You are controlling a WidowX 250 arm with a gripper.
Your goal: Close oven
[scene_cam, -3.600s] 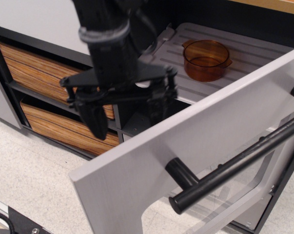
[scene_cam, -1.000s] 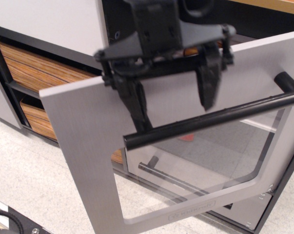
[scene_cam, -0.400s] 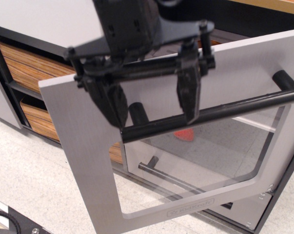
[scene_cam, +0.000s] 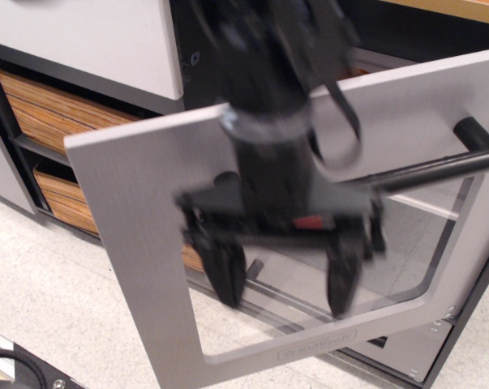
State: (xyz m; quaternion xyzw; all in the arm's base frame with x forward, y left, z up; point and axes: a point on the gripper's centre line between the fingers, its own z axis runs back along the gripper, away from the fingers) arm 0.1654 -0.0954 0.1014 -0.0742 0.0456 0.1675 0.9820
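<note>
The oven's grey door (scene_cam: 135, 190) stands upright and partly open, hinged at its right side. Its clear rounded window (scene_cam: 410, 243) and thick black bar handle (scene_cam: 439, 166) face me. The dark oven opening (scene_cam: 406, 36) shows above the door's top edge. My gripper (scene_cam: 285, 279) is blurred by motion and hangs in front of the window, below the handle. Its two black fingers (scene_cam: 225, 271) point down and are spread apart, holding nothing. The arm hides the left part of the handle.
Two wood-grain drawers (scene_cam: 53, 121) sit at the left under a grey countertop (scene_cam: 90, 36). A thin black drawer handle (scene_cam: 264, 290) shows through the window below the oven. A speckled light floor (scene_cam: 49, 300) lies in front.
The door has swung sideways from wide open to partly open. In the last half second the open gripper moved from the handle to in front of the window; the door stayed put.
</note>
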